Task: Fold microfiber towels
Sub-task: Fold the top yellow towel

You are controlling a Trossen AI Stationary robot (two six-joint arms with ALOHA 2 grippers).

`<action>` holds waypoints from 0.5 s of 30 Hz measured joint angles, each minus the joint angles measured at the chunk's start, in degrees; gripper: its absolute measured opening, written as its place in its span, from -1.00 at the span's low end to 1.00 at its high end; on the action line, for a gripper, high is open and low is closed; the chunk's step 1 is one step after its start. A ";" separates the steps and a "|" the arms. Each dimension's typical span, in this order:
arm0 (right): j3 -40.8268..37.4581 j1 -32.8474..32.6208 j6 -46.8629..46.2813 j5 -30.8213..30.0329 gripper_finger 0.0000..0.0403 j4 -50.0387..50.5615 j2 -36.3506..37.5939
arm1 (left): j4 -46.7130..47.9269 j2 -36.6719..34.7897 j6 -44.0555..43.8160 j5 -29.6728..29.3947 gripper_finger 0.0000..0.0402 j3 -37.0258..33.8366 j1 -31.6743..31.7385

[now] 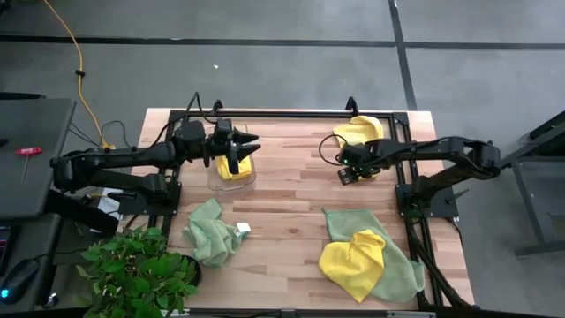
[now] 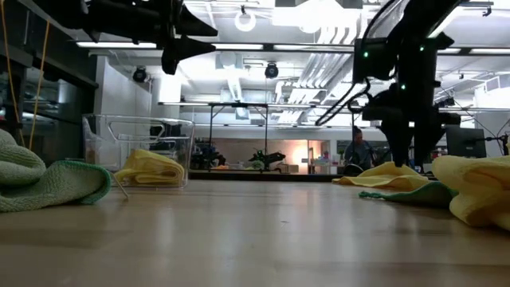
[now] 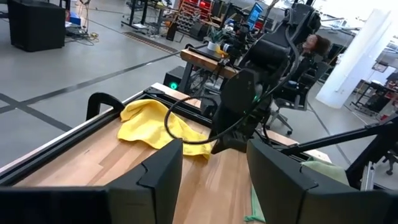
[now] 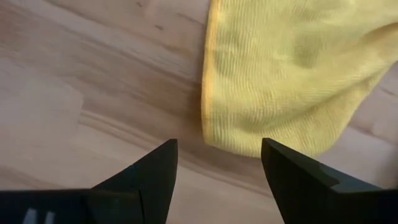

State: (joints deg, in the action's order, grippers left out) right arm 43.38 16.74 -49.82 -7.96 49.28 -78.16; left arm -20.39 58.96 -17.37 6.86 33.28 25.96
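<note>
Counting five towels: three yellow — one folded in the clear bin (image 1: pixel 232 172), one (image 1: pixel 362 130) at the far right corner, one (image 1: pixel 353 261) lying on a green one (image 1: pixel 402 269) front right — plus a second green (image 1: pixel 210 231) crumpled front left. Left gripper (image 1: pixel 237 159) is hovering over the bin with fingers apart, holding nothing; right gripper (image 1: pixel 346 176) is sitting spread and empty, low by the far yellow towel, possibly touching the wood. Light wood table (image 1: pixel 291 203) is sitting on grey concrete, plant (image 1: pixel 132 274) at front left, workshop behind.
</note>
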 joint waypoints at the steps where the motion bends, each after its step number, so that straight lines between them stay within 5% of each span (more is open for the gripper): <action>1: -0.01 -0.14 0.55 -0.05 0.11 0.02 -0.92 | -0.02 0.01 0.02 0.00 -0.15 0.00 -0.20; 10: -0.04 -0.41 0.92 -2.96 0.08 -1.96 -6.46 | -0.85 0.40 0.02 -0.81 -0.15 0.00 -3.61; 15: -0.04 -0.41 2.18 -3.22 -0.27 -3.06 -7.42 | -0.86 1.81 1.90 -4.23 -0.15 0.02 -6.98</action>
State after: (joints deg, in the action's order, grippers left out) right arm 43.33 16.34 -47.64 -11.18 46.21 -85.58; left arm -21.25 60.77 -15.46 2.63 33.30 18.98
